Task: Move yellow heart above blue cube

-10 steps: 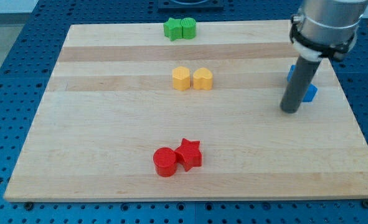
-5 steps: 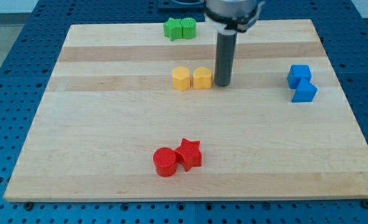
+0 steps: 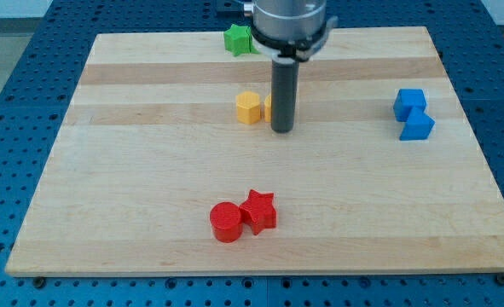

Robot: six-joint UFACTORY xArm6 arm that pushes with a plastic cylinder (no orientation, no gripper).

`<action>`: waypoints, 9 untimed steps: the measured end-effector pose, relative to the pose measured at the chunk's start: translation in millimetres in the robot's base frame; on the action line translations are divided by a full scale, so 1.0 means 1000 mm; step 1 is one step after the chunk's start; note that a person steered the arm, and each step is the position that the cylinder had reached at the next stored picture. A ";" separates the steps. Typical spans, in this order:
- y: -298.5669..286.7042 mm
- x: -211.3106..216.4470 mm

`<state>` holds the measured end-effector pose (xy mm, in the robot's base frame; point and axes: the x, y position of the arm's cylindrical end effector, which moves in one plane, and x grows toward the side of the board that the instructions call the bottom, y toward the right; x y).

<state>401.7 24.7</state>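
My tip (image 3: 281, 130) rests on the board just below the yellow heart (image 3: 269, 106), and the rod hides most of that block. A yellow hexagon (image 3: 248, 107) stands right beside the heart on the view's left. The blue cube (image 3: 410, 102) is at the view's right, with a second blue block (image 3: 417, 126) touching it just below. The tip is far to the left of the blue blocks.
A green star (image 3: 237, 39) sits at the top of the wooden board (image 3: 149, 170); the arm hides the green block next to it. A red cylinder (image 3: 226, 222) and a red star (image 3: 258, 211) sit together near the bottom middle.
The rod swept from beside the blue blocks leftward to the yellow pair, then from the heart's right side to just below it. No block has visibly moved.
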 end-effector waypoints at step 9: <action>0.092 -0.079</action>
<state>322.3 116.8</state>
